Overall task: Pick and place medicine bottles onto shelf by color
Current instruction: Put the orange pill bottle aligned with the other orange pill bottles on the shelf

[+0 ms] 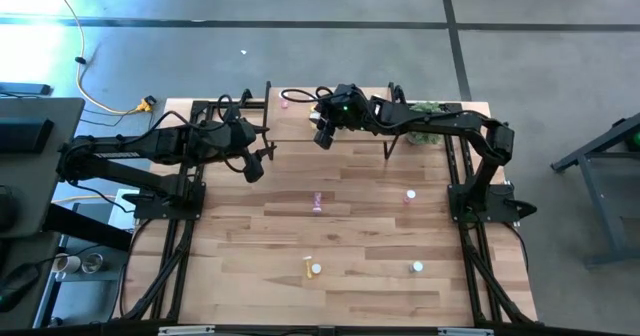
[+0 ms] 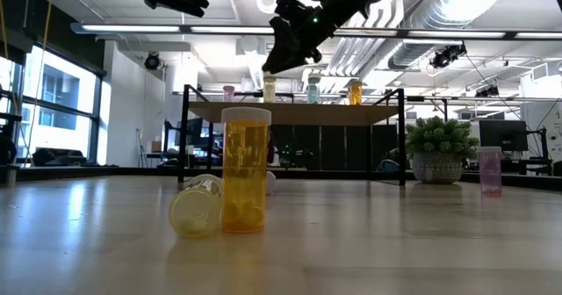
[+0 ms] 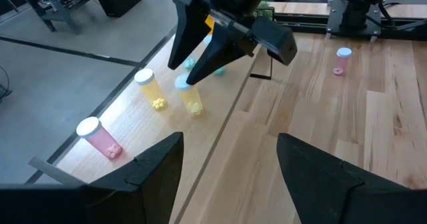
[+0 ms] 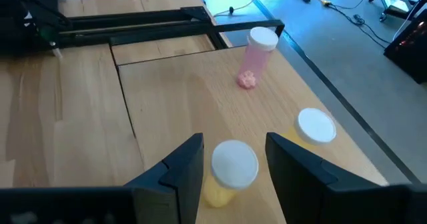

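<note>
The shelf (image 1: 300, 126) stands at the table's far middle. On it stand a pink bottle (image 4: 253, 57) and two yellow bottles (image 4: 315, 125) (image 4: 233, 164); the low view also shows a green bottle (image 2: 313, 89) and an orange bottle (image 2: 355, 91) there. My right gripper (image 4: 233, 137) hovers open over the shelf, one finger on each side of the nearer yellow bottle's white cap, with a gap on both sides. My left gripper (image 3: 230, 171) waits open above the table, left of the shelf. Loose bottles (image 1: 317, 202) (image 1: 409, 195) (image 1: 312, 268) (image 1: 417, 267) are on the tabletop.
A potted plant (image 1: 425, 111) sits at the far right beside the shelf. The shelf's black legs (image 2: 184, 137) (image 2: 403, 137) stand on the table. In the low view an orange bottle (image 2: 245, 170) stands near the front with a yellow one lying against it.
</note>
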Robot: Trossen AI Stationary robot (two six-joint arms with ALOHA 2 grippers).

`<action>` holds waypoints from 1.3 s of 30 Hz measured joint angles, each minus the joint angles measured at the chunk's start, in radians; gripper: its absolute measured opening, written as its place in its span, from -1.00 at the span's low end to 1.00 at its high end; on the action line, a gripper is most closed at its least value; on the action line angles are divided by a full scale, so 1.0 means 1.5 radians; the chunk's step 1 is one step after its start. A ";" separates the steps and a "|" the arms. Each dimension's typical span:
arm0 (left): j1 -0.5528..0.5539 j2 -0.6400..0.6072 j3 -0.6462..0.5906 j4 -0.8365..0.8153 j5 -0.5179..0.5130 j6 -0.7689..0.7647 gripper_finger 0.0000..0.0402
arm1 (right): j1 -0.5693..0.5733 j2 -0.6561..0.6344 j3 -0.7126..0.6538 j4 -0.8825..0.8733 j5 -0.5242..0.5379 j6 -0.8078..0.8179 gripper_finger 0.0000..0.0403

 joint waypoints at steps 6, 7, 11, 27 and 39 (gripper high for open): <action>0.000 0.000 0.000 -0.002 0.000 -0.003 0.14 | 0.004 -0.028 0.000 -0.003 0.010 -0.009 -0.24; 0.000 0.000 0.000 -0.004 0.000 -0.002 0.14 | 0.005 -0.033 0.000 -0.008 0.010 -0.013 -0.24; 0.000 0.000 0.000 -0.018 0.001 -0.009 0.14 | 0.008 -0.057 0.000 -0.043 0.010 -0.016 -0.24; -0.001 0.000 0.000 -0.031 0.005 -0.018 0.14 | 0.097 -0.160 0.000 -0.205 0.009 0.004 -0.24; -0.001 0.000 0.000 -0.032 0.006 -0.018 0.14 | 0.195 -0.175 -0.001 -0.399 0.004 0.083 -0.24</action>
